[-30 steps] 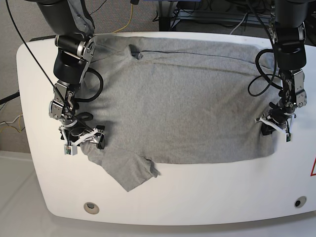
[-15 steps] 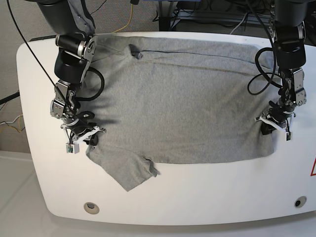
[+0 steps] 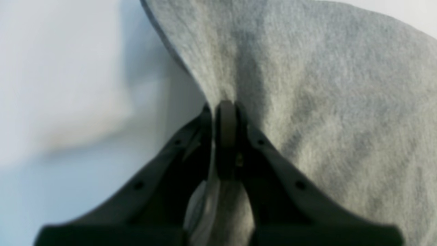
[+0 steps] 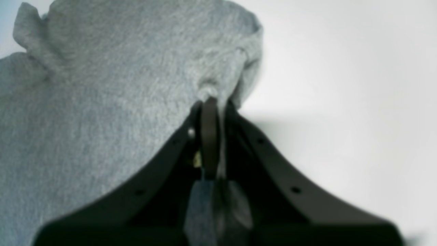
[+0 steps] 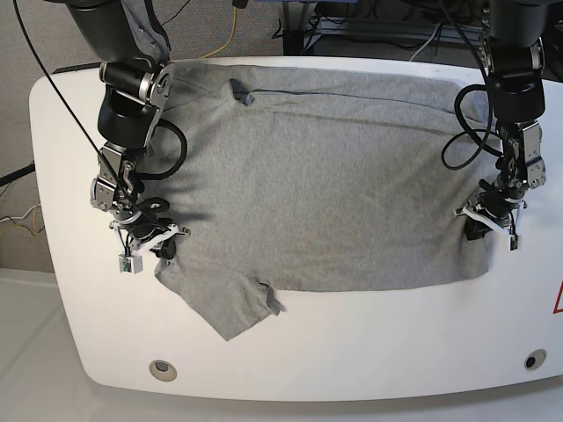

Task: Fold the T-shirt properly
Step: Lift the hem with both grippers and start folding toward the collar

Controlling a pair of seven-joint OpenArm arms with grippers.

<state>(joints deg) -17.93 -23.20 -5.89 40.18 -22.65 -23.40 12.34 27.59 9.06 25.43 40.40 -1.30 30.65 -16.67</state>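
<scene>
Even, bright overhead light on my white table (image 5: 290, 352), with no glare. My arms cast soft, short shadows on the T-shirt (image 5: 334, 185). Both my wrist views are blurred, the near black fingers (image 3: 290, 177) most out of focus.

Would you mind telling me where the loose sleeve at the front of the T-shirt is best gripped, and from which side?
Grip the sleeve at its outer hem corner, coming from the table's front edge. It lies flat and splayed out past the T-shirt's lower edge, with bare table around it, so a low pinch probably catches only the sleeve.
</scene>
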